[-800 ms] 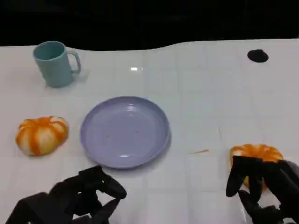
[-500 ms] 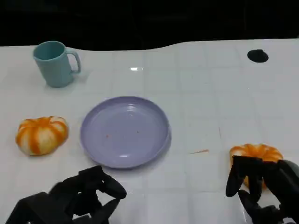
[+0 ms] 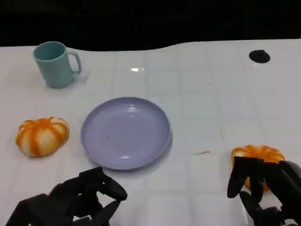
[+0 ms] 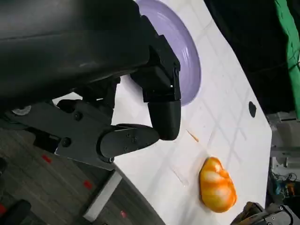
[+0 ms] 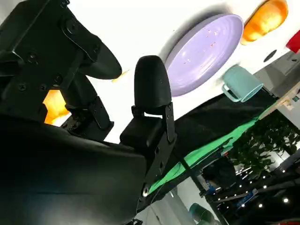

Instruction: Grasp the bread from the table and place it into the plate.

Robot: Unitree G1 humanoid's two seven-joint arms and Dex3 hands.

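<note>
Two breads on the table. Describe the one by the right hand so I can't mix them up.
Start at the purple plate in the middle of the white table. Go toward the robot's right and the near edge: an orange-and-white ridged bread lies there, partly behind the fingers of the right hand. The other bread sits alone on the plate's left side, below the teal mug.

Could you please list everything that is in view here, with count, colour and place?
Bread: 2, orange with white stripes; one on the table left of the plate, one at the near right, just beyond the right hand.
Plate: 1, lilac, middle of the table, nothing on it.
Mug: 1, teal, far left, upright.
Black spot: 1, far right of the table.
Table: 1, white.
Left hand: black, near left, holding nothing.
Right hand: black, near right, fingers nearly closed, near the right bread.
</note>
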